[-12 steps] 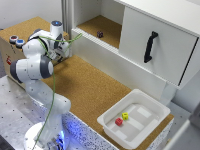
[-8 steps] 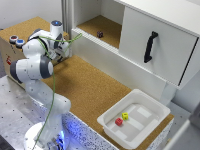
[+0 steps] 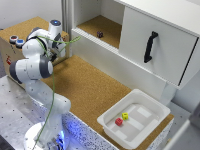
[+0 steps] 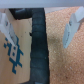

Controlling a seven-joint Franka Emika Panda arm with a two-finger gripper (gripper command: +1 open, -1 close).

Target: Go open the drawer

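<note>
The fingers (image 4: 42,27) are hanging spread wide, gripping nothing, over the cork counter (image 3: 95,90). The drawer (image 3: 120,67), stiff and probably sliding easily, is in the wooden box at the left; with its black handle showing between the fingers, that looks like the hold.

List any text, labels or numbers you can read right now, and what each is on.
No readable words or numbers in either view.
Blue printed pattern on the surface under the gripper: a pixel-like figure, not legible text.
Box with round buttons at the exterior view's left: any marking is too blurred to read.
Drawer, door and bin: no labels visible.
</note>
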